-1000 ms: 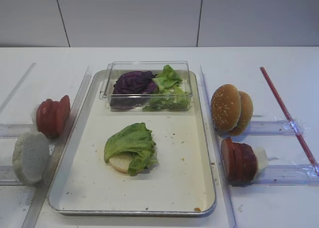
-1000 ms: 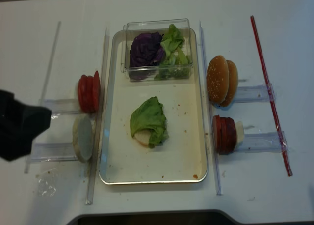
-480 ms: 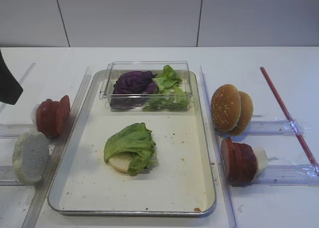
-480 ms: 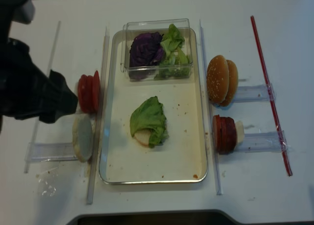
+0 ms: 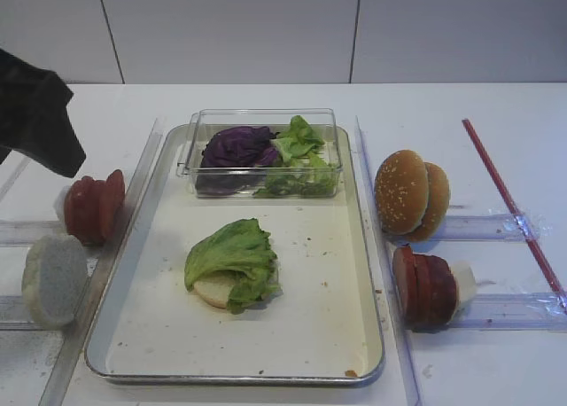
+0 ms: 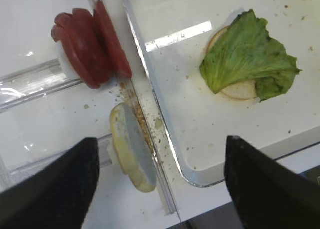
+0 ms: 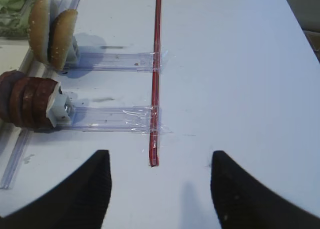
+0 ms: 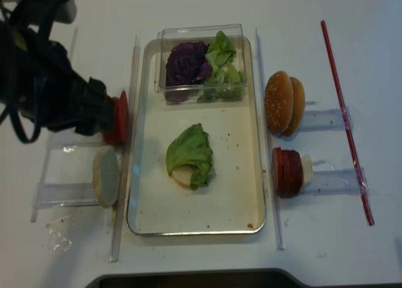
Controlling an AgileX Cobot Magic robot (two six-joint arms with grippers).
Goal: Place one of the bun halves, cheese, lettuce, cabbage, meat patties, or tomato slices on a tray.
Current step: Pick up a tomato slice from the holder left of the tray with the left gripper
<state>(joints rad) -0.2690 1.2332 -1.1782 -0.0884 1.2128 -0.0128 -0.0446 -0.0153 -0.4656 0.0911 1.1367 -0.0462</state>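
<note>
Your left gripper (image 6: 157,176) hangs with its jaws spread wide and nothing between them, out to the left of the tray (image 6: 210,154), with the tomato slices (image 6: 90,46) just to its right and nearer. Your right gripper (image 7: 160,189) hangs well above bare counter (image 7: 240,64) on the right, jaws also apart and empty, near the end of a red strip (image 7: 156,79).

The tomato slices stand on edge in a short row on a clear plastic rail (image 6: 30,86), left of the tray. They look thin, glossy and slick, probably light and a little floppy; I would close the jaws across the flat faces of the outermost slice, near its upper rim, and squeeze gently so it neither slips nor buckles. Just nearer, a pale bun half (image 6: 132,149) stands on edge against the tray's rim, matt and crumbly, soft enough to dent.

On the tray's cream floor a wavy lettuce leaf (image 5: 235,255) lies draped over another pale bun half (image 5: 213,291). At the far end sits a clear plastic box (image 5: 266,153) holding the purple cabbage (image 5: 235,147) and more green leaves.

Right of the tray, two sesame-topped bun tops (image 5: 409,195) stand on edge on their rail, and nearer, the dull maroon meat patties (image 5: 425,286) stand likewise, thicker and likely firmer than the tomato.
</note>
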